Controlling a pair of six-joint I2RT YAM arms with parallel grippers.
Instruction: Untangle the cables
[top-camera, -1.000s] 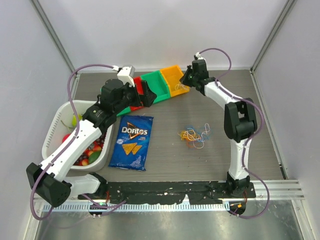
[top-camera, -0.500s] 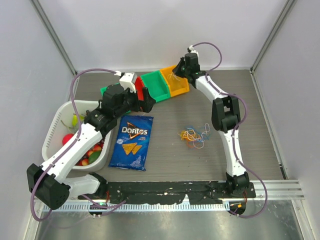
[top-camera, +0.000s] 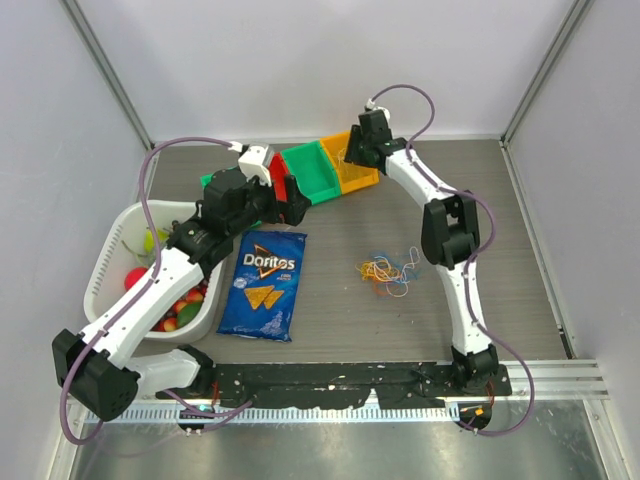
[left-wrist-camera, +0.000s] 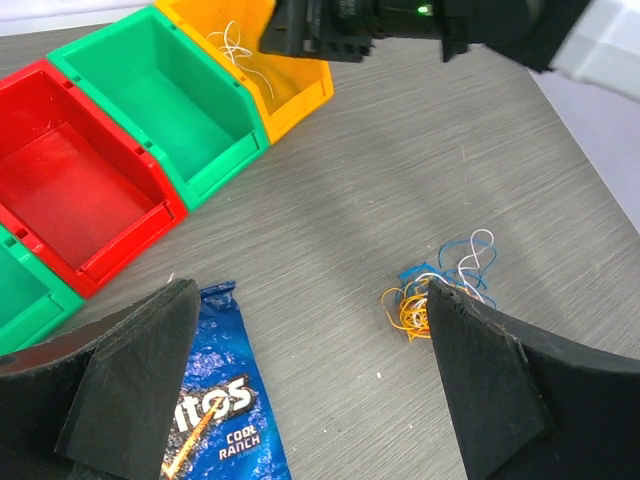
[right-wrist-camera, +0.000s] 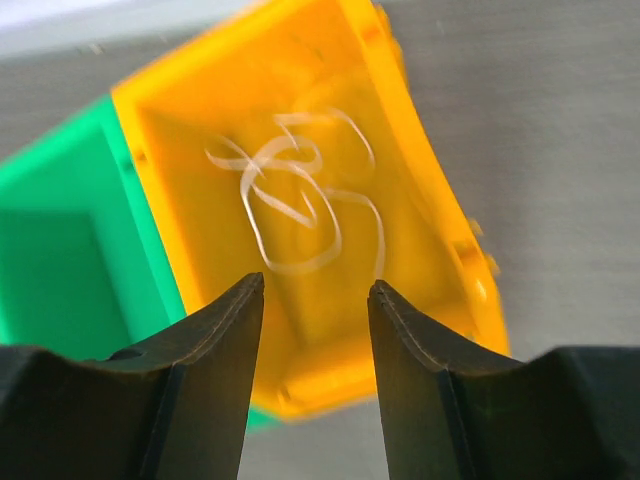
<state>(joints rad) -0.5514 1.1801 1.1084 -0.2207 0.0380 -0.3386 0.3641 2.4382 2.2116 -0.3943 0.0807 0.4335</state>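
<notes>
From above, a grey wood-grain table (top-camera: 340, 310) stands between pale walls. It carries 1 white basket (top-camera: 110, 250) at left, 1 Doritos bag (top-camera: 264, 284), a row of 4 bins (top-camera: 312, 172) upper middle, and 1 tangle of cables (top-camera: 388, 270) right of centre.

Left wrist view: the left gripper (left-wrist-camera: 310, 300) gapes wide, empty, with the cables lower right.

Right wrist view: the right gripper (right-wrist-camera: 313, 285), partly open and empty, frames 1 yellow bin (right-wrist-camera: 420, 200) holding white loops (right-wrist-camera: 300, 200).
</notes>
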